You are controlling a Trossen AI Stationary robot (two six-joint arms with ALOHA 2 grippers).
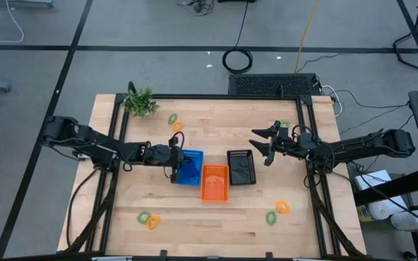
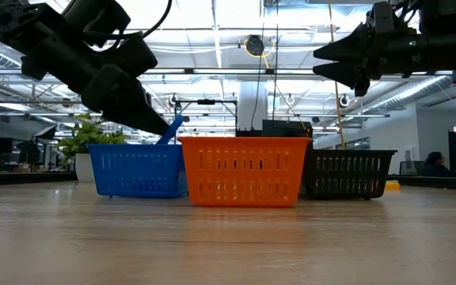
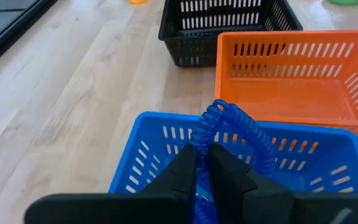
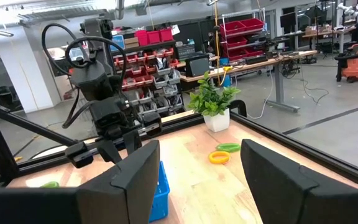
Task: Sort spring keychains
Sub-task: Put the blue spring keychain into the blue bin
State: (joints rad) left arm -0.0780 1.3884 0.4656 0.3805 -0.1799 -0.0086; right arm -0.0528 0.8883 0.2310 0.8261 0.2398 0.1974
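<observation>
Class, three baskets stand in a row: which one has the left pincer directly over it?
The blue basket: the left pincer holds a blue spring keychain over it, unlike the orange and black ones.

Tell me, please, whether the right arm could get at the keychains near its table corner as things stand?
Probably yes: the right gripper is open, hovering near the black basket, and nothing lies between it and the orange and green keychains.

Blue keychain, blue basket

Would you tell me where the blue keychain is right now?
The left gripper holds the blue keychain over the blue basket, left of the orange basket.
</observation>
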